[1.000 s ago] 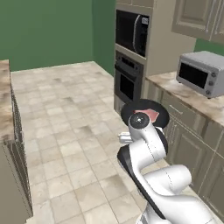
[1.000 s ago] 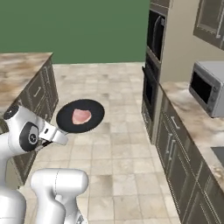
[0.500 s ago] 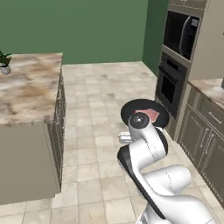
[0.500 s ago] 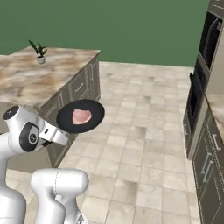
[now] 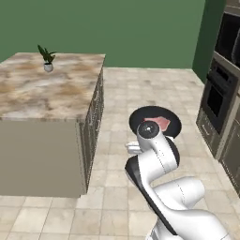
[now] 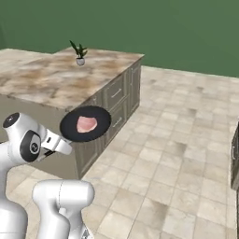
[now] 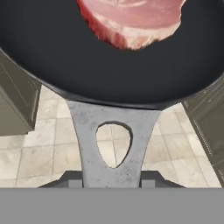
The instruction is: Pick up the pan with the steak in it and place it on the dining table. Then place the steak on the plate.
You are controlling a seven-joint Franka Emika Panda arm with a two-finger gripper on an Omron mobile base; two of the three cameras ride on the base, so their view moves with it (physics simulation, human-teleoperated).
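My claw [image 7: 112, 183] is closed on the handle [image 7: 113, 140] of the pan [image 7: 57, 57], its jaws drawn in narrow on either side of the grey metal strip with the oval hole in it. I hold the pan [image 6: 86, 123] up in the air, level, in front of my white arm, above the tiled floor [image 6: 186, 154] and clear of every counter. The steak [image 6: 87, 123] lies flat inside the pan, roughly in its middle, pink with a darker red edge. From the left base view the pan [image 5: 165, 129] sits just past my elbow joint with the steak [image 5: 160, 123] showing in it. The dining table [image 6: 51, 81], with its marbled beige top, stands beyond and to my left, a small potted plant [image 6: 80, 53] on its far end. Dark wall ovens [image 5: 220, 89] stand off to my right.
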